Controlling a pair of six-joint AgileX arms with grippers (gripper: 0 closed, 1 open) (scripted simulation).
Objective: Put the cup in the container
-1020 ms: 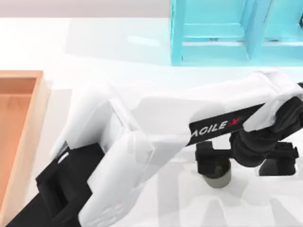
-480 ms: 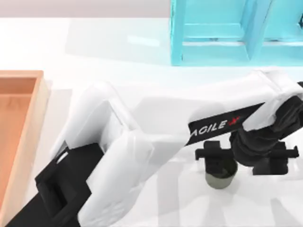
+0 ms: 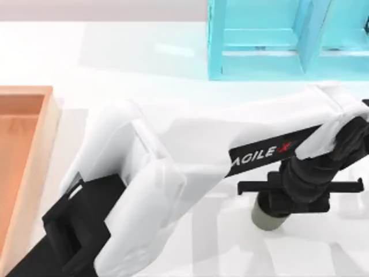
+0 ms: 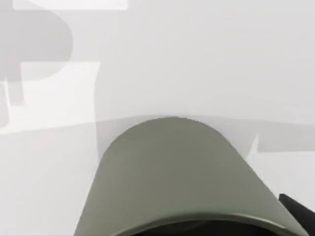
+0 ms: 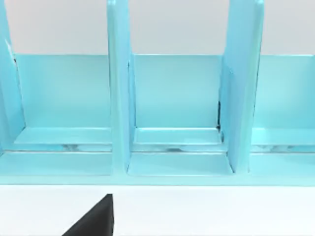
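Cup (image 3: 266, 217) sits at 4 o'clock on table (image 3: 144, 63), w/ left gripper (image 3: 300, 193) right over it; can't tell its grip. Container (image 3: 34, 150) at 9 o'clock, well apart.

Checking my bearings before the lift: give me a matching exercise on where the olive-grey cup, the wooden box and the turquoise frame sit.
1. small olive-grey cylindrical cup
2. shallow rectangular wooden box
3. turquoise shelf-like frame

A. table's left edge
B. far side, right of centre
C. under the left gripper, on the table's right

Pairs: 1-C, 2-A, 3-B
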